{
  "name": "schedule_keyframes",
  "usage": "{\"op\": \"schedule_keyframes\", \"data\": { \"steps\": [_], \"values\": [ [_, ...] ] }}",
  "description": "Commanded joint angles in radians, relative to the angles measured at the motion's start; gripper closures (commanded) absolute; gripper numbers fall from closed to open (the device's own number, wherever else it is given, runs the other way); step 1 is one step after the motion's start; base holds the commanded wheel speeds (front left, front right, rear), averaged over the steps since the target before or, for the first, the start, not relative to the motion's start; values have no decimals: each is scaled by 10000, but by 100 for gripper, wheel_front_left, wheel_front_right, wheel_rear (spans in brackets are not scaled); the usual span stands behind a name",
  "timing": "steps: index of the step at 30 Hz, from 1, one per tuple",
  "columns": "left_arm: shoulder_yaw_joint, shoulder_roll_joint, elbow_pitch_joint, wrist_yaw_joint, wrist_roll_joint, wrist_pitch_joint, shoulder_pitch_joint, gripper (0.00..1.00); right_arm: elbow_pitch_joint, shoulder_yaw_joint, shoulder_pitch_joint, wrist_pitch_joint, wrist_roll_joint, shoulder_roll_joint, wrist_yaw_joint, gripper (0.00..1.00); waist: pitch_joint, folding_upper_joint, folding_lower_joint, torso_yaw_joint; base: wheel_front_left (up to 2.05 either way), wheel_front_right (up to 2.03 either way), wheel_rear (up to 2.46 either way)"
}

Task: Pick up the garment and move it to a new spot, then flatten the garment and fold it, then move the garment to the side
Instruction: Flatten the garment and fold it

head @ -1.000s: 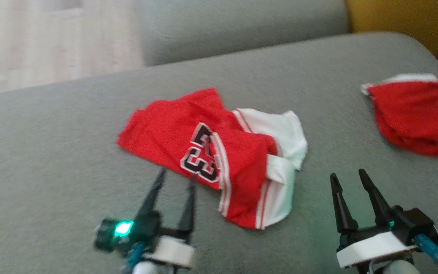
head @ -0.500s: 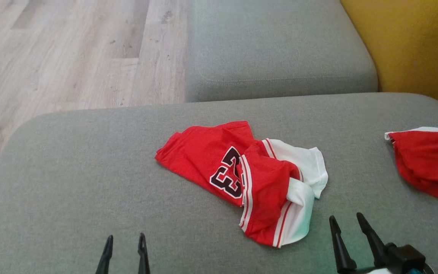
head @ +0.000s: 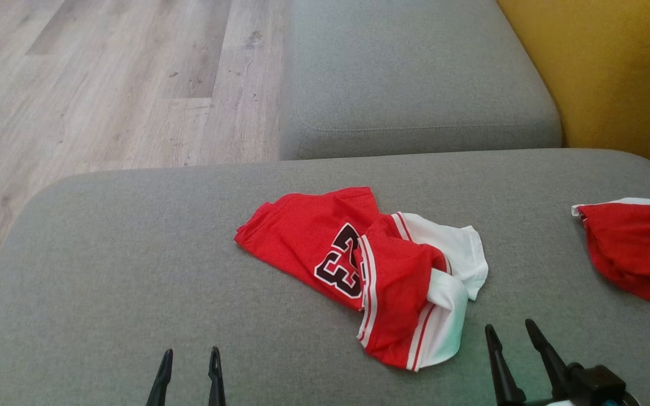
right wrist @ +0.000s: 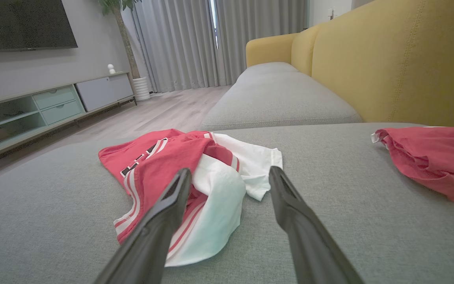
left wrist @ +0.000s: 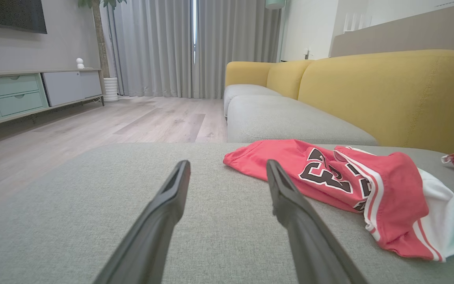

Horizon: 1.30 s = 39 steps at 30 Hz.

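Left gripper (head: 189, 372), at the lower left of the head view, has its fingers spread and holds nothing. Right gripper (head: 519, 358), at the lower right, is spread and empty too, near the garment (head: 359, 265). The garment lies crumpled mid-frame on the cushion (head: 122, 270). A red cloth (head: 635, 248) lies at the right edge.

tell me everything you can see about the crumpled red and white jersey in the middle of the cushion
The jersey is red mesh-like fabric with white panels, striped trim and dark numerals edged in white, partly under a fold. It lies crumpled, folded over itself, around the middle of the grey cushion, red part left and white part right in the head view. Only the cushion touches it; the left gripper and right gripper are open, fingers short of it.
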Motion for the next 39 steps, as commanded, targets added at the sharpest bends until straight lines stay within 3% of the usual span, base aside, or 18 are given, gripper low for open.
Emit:
{"op": "schedule_keyframes", "data": {
  "steps": [1,20,24,33,39],
  "values": [
    [394,-143,-284,-53,120,-97,-392,0,-255,277,-253,-38,-97,-44,65,0,-18,-1,0,8,0,0,0],
    [439,-209,-57,-274,500,-97,-235,0,-272,327,-354,-38,-219,-11,65,0,34,-1,0,-18,0,0,0],
    [151,-213,528,-541,330,-97,-535,0,-353,338,-398,-38,-263,-71,65,0,226,-1,0,-79,0,0,0],
    [-2072,-216,3354,-1611,-1847,125,-2805,0,-465,601,-694,-38,-288,-388,65,0,1028,-1,0,-572,0,0,0],
    [-3922,-217,4654,-2015,-3351,588,-4386,0,-495,955,-1019,-38,-210,-622,65,0,1573,-1,0,-1330,0,0,0]
  ]
}}
